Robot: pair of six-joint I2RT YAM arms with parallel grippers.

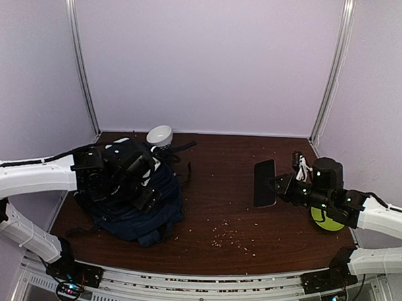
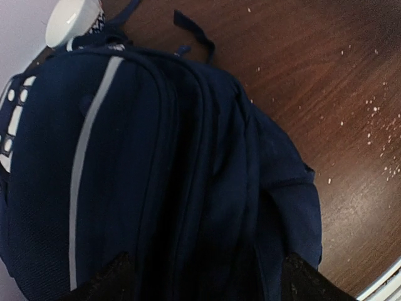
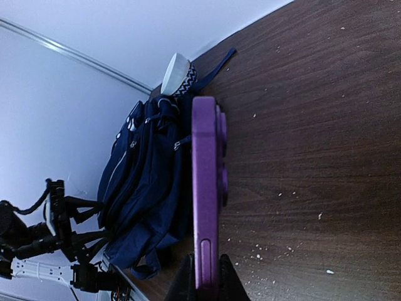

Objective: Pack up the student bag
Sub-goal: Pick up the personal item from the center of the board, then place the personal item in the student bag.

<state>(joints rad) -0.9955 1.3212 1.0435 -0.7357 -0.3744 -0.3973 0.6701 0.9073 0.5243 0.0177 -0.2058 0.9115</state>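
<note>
Seeing the student bag (image 1: pixel 143 208) slumped on the left side of the table (image 1: pixel 219 191), navy with pale stripes and white buckle patches showing at one end in the left wrist view. Finding the left gripper (image 2: pixel 207 285) moving right over it, spread wide, with dark fingers (image 2: pixel 103 279) poking in at either side of the blue fabric. Can't tell touching or just hovering above it, honestly. Spotting a white bowl (image 1: pixel 159 135) just behind the bag toward the far edge, right by the loose black straps, with a patterned band around it in the right wrist view. Moving over to the right side: catching the right gripper (image 3: pixel 205 279) pinching a purple phone (image 3: pixel 203 188) by one edge, jaws pressed tight on it. Showing its dark face up to the overhead camera and its lens bumps turned down toward the wood. Can't say resting on the table or held just off it. Sitting well apart from the bag, with bare wood between. Also noting a yellow-green disc (image 1: pixel 324 217) lying flat under the right arm, near the right edge. And crumbs (image 1: pixel 231 239) sprinkled all over the middle and near part of the tabletop, lol.
</note>
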